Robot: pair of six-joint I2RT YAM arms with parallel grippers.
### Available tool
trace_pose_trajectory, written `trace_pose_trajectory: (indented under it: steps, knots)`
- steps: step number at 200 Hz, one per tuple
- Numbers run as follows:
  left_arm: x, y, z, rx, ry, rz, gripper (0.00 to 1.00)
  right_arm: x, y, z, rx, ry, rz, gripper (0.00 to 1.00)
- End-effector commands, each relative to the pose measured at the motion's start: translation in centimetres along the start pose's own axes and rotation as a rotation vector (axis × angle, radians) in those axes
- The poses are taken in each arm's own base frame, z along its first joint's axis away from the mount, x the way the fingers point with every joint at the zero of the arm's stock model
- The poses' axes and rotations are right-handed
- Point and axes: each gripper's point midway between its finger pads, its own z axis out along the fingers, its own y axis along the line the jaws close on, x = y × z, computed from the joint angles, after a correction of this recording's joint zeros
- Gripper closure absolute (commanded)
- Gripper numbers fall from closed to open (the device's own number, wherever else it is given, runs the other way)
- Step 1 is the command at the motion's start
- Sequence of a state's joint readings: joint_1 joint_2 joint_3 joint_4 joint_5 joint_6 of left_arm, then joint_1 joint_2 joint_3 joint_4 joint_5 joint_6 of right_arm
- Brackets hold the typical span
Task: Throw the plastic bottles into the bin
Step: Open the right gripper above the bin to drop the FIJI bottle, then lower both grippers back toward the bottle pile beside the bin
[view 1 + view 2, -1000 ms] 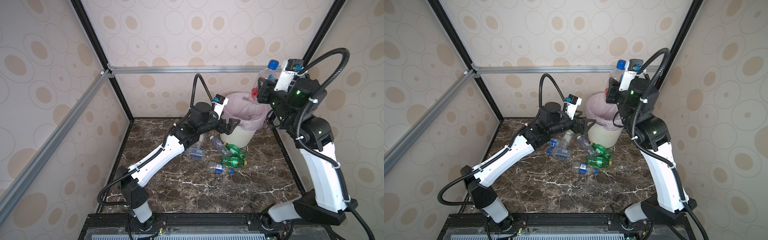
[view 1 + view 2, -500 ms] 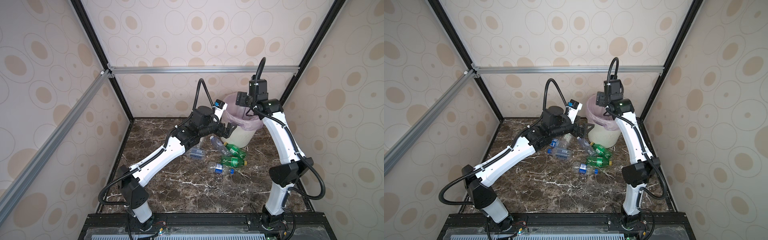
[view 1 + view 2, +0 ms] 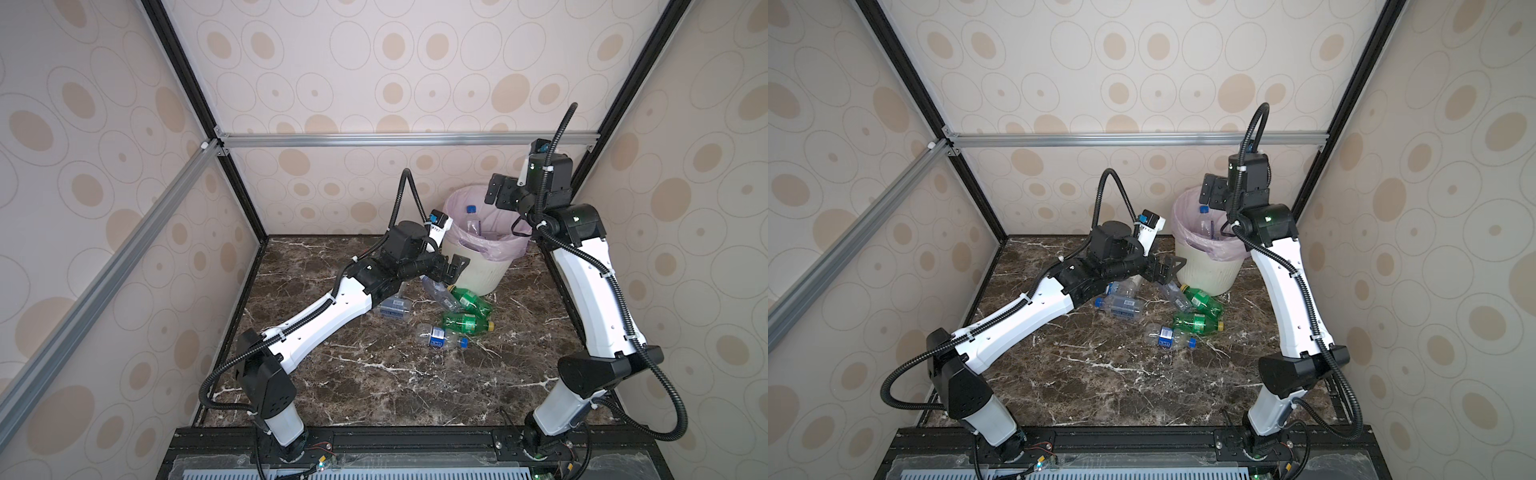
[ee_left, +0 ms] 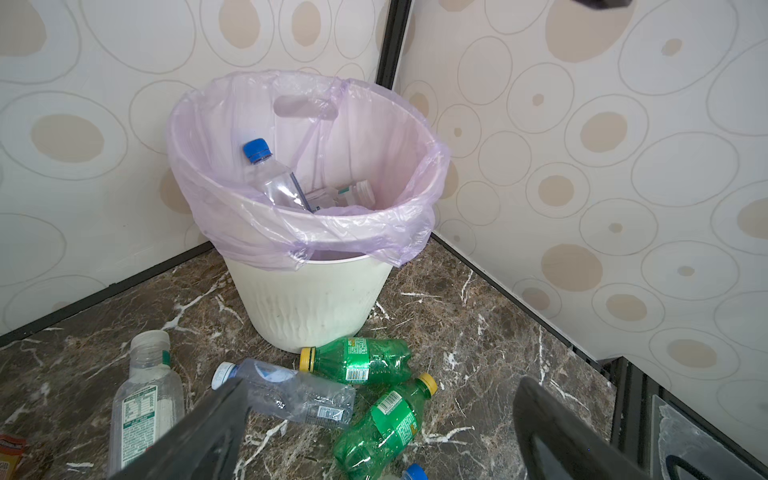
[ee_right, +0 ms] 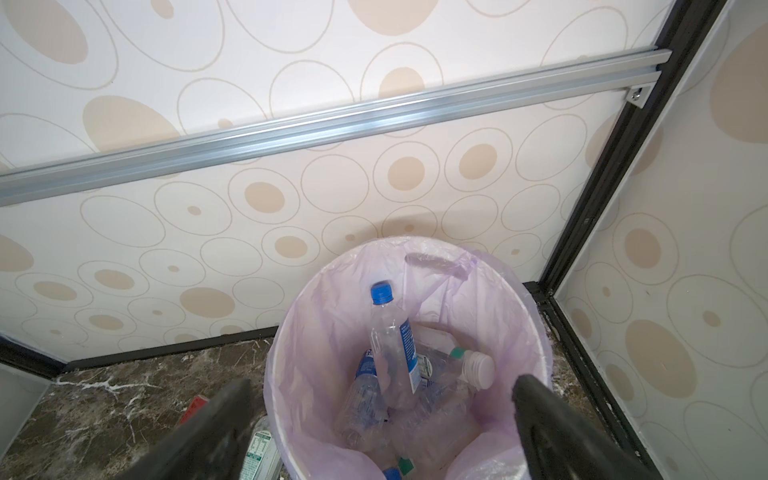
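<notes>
The right end effector [image 5: 380, 384] hangs above the bin [image 4: 307, 307], its jaws wide and empty. Inside the bin, a blue-capped clear bottle [image 5: 390, 345] leans on other clear bottles. The left end effector [image 4: 382, 386], also wide and empty, hovers in front of the bin over the counter [image 3: 374, 374]. There, green bottles [image 4: 357, 359] and a crushed clear bottle [image 4: 291, 392] lie just beside the bin's base.

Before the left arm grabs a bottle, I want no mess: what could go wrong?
The open left gripper hangs near the bin; a sweep could shove it. The clear bottle and two green bottles lie bunched at its foot; closing on one may scatter the others. The blue-capped bottle inside leans cap-up near the rim; a drop could bounce off it.
</notes>
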State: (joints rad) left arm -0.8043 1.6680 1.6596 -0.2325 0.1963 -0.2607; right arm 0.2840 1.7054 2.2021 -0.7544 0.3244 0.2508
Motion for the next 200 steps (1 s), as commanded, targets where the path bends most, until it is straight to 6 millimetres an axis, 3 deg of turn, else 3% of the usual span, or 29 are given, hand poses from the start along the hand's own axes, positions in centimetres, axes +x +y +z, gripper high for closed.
trace_pose_trajectory:
  steps: [1,51,88,125,160,200]
  knots:
    - [-2.1,-0.4,-1.9,-0.01,-0.066,0.013,0.01,1.1,0.1,0.2,-0.008,0.028,0.009,0.0]
    - [-0.7,1.1,-2.5,-0.08,-0.042,-0.012,0.01,2.6,0.4,-0.9,-0.06,0.058,0.045,0.0]
    - [0.8,3.6,-3.0,-0.158,-0.023,-0.071,0.01,3.8,0.2,-2.2,-0.086,0.073,0.058,0.0]
    - [3.8,9.1,-3.4,-0.29,0.027,-0.241,0.01,5.9,1.6,-3.8,-0.134,0.092,0.03,0.0]
    - [8.4,15.2,-4.2,-0.422,0.093,-0.493,0.01,10.0,4.1,-4.3,-0.176,0.122,-0.085,0.0]
    - [11.3,18.4,-5.7,-0.532,0.068,-0.684,0.01,15.4,7.8,-4.6,-0.256,0.176,-0.205,0.0]
